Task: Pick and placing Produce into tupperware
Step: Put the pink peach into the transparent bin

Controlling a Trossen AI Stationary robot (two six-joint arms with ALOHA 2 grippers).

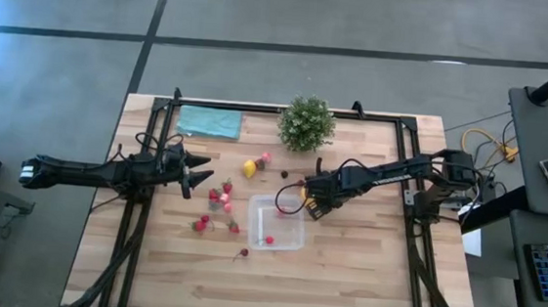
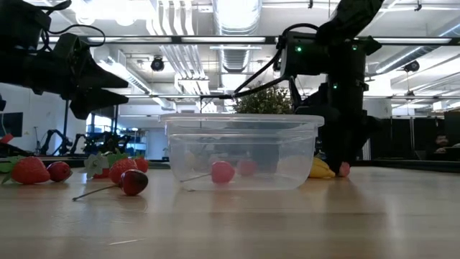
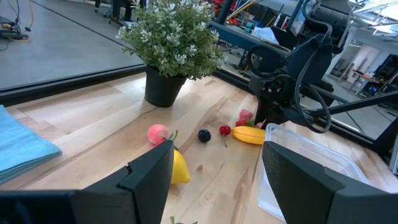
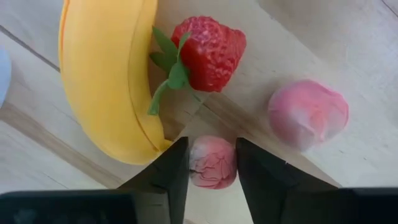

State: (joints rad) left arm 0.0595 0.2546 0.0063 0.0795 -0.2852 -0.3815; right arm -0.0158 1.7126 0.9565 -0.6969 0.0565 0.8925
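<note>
Here the right gripper point(image 4: 212, 163) is clamping its jaws on a pink fruit point(image 4: 212, 163), partly hidden between them, beside the banana point(image 4: 109, 74) near the tupperware point(image 1: 276, 222). The left gripper point(image 1: 197, 177) is hovering over the desk point(image 1: 342, 286), jaws apart. No writing is readable.

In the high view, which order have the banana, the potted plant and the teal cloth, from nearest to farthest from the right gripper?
1. Banana: right beside the right gripper.
2. Potted plant: at the table's far edge, middle.
3. Teal cloth: far corner on the left arm's side.
</note>
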